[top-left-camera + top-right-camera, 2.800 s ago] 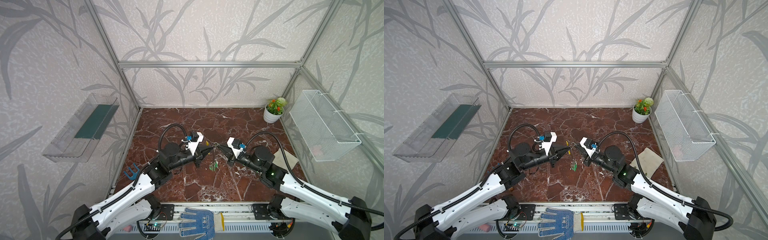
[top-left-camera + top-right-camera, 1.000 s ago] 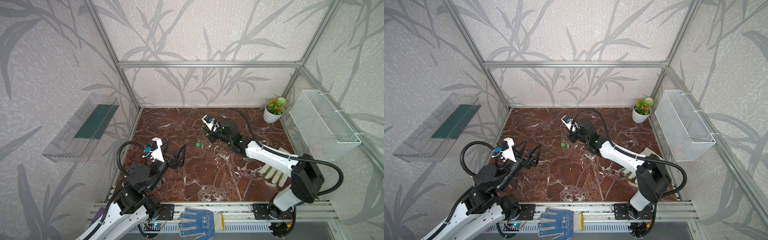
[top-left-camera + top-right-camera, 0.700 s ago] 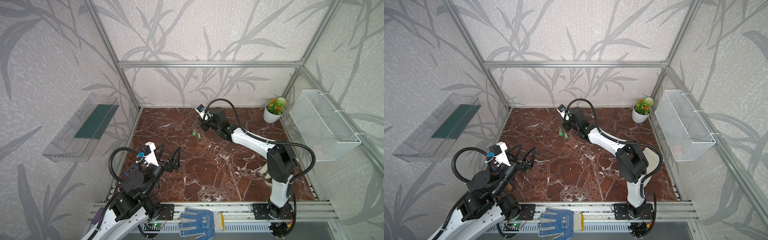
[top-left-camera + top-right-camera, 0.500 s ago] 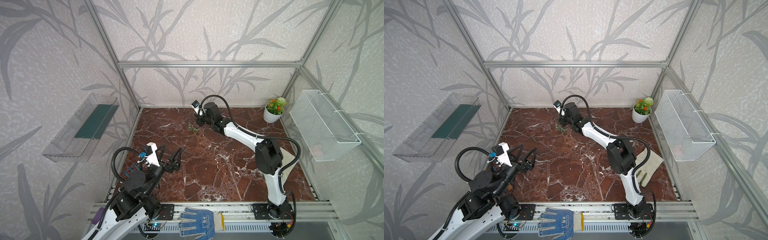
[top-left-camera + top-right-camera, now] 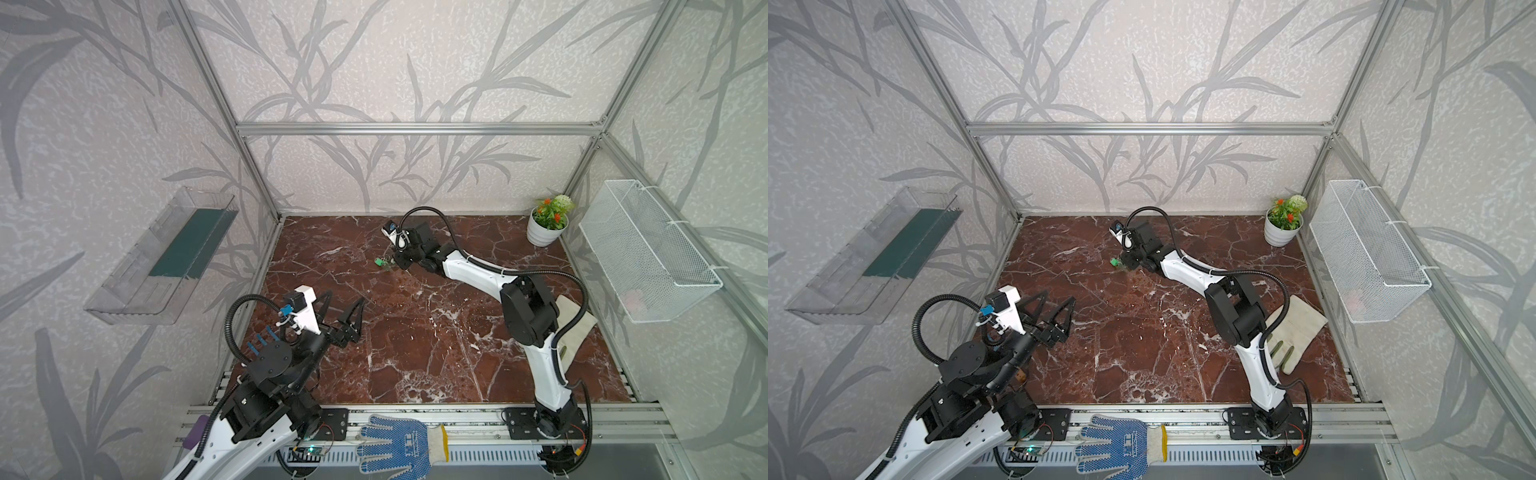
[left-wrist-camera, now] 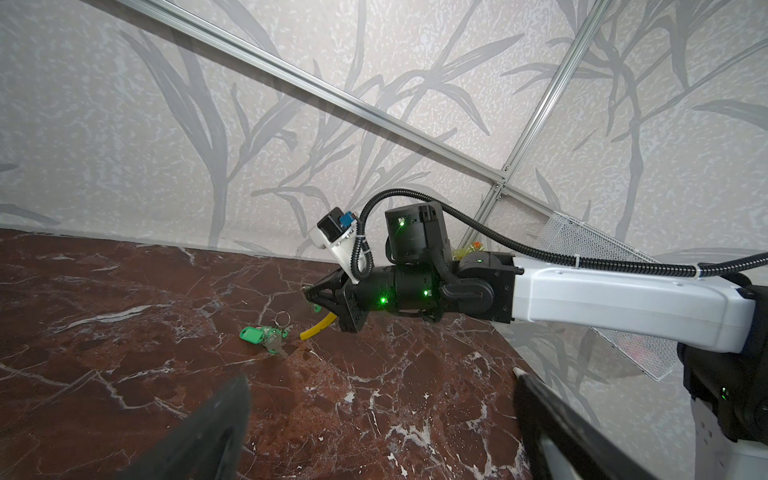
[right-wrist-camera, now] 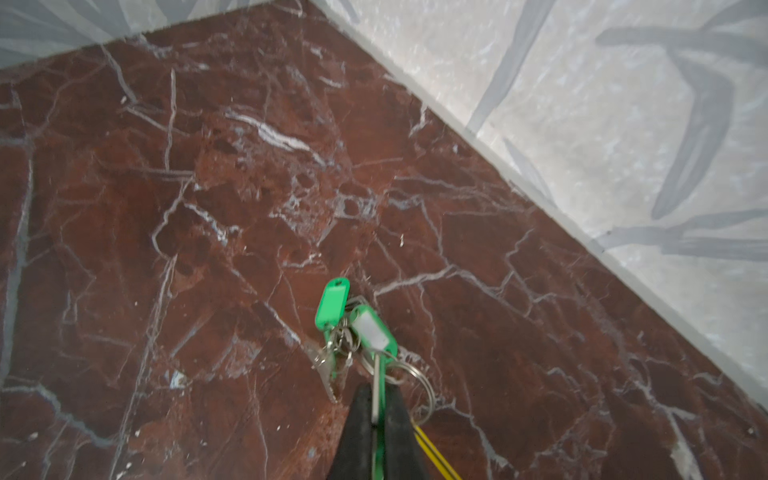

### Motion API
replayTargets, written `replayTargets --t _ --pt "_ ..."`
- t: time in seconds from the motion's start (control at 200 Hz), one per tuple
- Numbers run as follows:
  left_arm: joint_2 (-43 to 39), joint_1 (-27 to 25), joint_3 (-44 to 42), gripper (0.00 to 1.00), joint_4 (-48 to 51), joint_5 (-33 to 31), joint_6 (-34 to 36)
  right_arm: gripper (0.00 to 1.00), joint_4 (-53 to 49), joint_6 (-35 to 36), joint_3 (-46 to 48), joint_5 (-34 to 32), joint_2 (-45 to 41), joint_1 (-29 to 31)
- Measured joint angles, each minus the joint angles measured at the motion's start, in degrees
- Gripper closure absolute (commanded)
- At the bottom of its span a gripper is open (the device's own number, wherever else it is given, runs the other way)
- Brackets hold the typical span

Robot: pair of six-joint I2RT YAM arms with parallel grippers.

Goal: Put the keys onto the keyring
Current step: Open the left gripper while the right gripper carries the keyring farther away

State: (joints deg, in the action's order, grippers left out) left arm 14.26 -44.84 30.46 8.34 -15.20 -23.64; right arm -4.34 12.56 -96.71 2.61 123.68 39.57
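Stretched to the far middle of the marble table (image 5: 415,332), my right gripper (image 5: 394,262) (image 5: 1126,262) is shut on the keyring. In the right wrist view its grey metal band (image 7: 376,386) runs between the closed fingertips. The yellow sleeve (image 7: 432,451) (image 6: 318,326) shows just beside them. The keys (image 7: 332,303) (image 6: 262,334) (image 5: 380,262) hang from it in a bunch and swing above the marble just ahead of the tips. My left gripper (image 5: 343,301) (image 5: 1058,298) (image 6: 379,376) hovers open and empty at the front left, far from the keys.
A potted plant (image 5: 546,226) stands in the far right corner, below a white wire basket (image 5: 648,249) on the right wall. A clear shelf (image 5: 166,257) hangs on the left wall. A pale glove (image 5: 1296,328) lies at the right. A blue glove (image 5: 399,442) lies on the front rail.
The right arm has carried the keyring and keys from mid-table to the far back and lowered them part way to the marble. The left arm withdrew to the front left, open.
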Motion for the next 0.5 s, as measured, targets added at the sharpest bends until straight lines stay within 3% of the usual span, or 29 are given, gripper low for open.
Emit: replayTargets --t 0.5 --pt "-0.04 -0.11 -0.94 0.01 -0.24 0.07 0.02 1.00 2.82 -0.72 15.28 0.50 -12.81 1.38"
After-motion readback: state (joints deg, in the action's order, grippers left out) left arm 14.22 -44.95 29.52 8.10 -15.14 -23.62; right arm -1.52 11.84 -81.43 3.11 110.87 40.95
